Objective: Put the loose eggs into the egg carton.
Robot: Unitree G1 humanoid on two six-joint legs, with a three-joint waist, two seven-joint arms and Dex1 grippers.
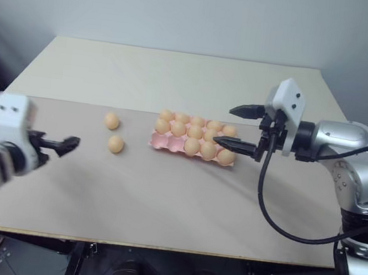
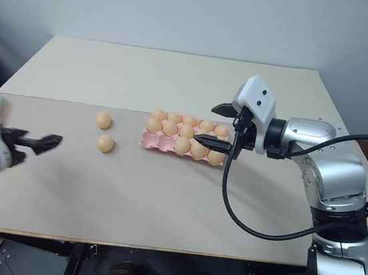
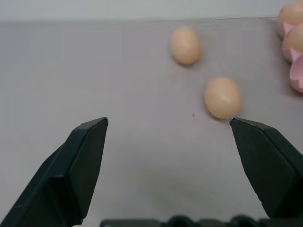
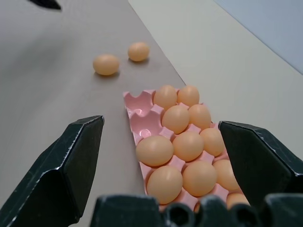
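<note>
Left gripper (image 1: 69, 143) jaws wide open, empty; two loose smooth tan-orange oval eggs (image 1: 115, 144) on table ahead, toward carton. Left arm nearer. Right gripper (image 1: 239, 127) agape, empty, above pale pink moulded egg carton (image 4: 142, 120); two cups vacant.

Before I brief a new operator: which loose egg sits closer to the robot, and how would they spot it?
Find the pink egg carton mid-table. On the bare tabletop to its left lie two loose eggs. The one wanted is the nearer egg, toward the table's front edge, while the farther egg lies behind it.
</note>
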